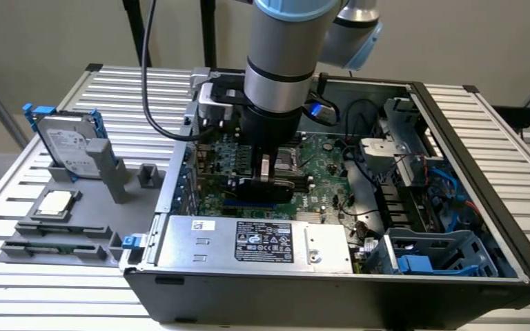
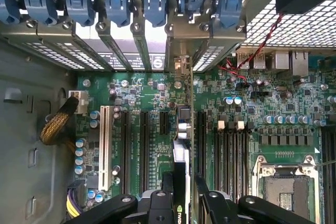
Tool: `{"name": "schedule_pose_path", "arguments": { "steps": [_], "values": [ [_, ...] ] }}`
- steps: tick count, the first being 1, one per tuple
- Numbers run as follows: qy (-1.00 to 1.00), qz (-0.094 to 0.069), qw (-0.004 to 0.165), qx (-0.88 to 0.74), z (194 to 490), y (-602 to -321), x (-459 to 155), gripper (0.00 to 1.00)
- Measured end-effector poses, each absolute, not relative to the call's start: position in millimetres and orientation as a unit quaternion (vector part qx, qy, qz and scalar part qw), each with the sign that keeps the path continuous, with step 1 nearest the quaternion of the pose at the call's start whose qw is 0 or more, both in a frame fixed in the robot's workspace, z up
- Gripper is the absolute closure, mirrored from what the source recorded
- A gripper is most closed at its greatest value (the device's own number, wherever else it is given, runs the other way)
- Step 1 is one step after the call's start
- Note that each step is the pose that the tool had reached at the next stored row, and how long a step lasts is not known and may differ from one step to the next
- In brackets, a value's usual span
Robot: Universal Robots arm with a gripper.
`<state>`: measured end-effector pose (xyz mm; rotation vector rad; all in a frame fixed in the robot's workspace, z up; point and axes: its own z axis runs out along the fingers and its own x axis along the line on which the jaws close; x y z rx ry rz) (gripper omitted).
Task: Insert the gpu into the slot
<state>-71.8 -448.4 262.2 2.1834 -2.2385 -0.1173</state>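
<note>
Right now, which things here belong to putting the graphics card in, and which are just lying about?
In the job: flat black gpu card, held by the black fingers; long bright-blue slot on the green motherboard.
Lying about: silver hard drive; square silver processor chip; silver power supply box.

- The arm (image 1: pixel 283 41) stands near upright, its grey tube reaching down from above
- The black wrist section (image 1: pixel 267 131) points straight down
- The gripper (image 1: pixel 265 176) hangs vertical, its two black fingers (image 2: pixel 167 184) clamped from either side on the gpu (image 2: pixel 180 156), held on edge between them
</note>
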Motion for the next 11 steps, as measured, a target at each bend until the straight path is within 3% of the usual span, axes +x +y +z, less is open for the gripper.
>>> {"name": "schedule_pose_path", "arguments": {
  "steps": [11],
  "values": [
    [-0.715, -0.038, 0.007, 0.698, 259.3, -448.3, -72.6, 0.74]
  ]
}}
